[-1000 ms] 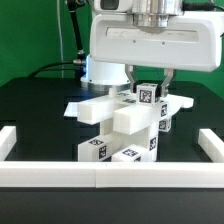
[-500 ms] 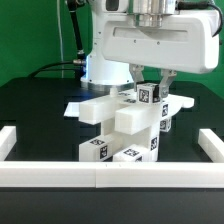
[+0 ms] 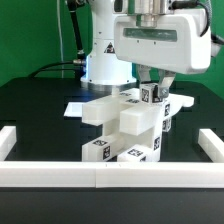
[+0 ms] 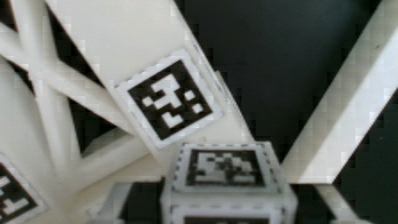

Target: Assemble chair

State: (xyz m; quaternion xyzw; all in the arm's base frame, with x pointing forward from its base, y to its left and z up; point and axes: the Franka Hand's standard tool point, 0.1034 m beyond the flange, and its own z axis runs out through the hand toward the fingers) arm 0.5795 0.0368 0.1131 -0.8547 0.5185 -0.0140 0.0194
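The chair [image 3: 122, 128] is a cluster of chunky white tagged blocks in the middle of the black table, part built. My gripper [image 3: 152, 86] hangs over its upper right in the exterior view. It is shut on a small white tagged post [image 3: 149, 96] at the top of the cluster. In the wrist view that post [image 4: 222, 166] sits between my dark fingers [image 4: 150, 202], its tag facing the camera. Beyond it lies a long white chair piece [image 4: 164, 95] with a tag, crossed by thinner white bars. Whether the post touches the blocks below is hidden.
A low white border rail [image 3: 100, 173] runs along the front, with side rails at the exterior view's left [image 3: 8, 140] and right [image 3: 212, 146]. The marker board [image 3: 78, 108] lies flat behind the chair. The arm's white base [image 3: 100, 65] stands at the back.
The hand has shifted toward the exterior view's right, and the held post has moved slightly with it. The jaws have kept the same width.
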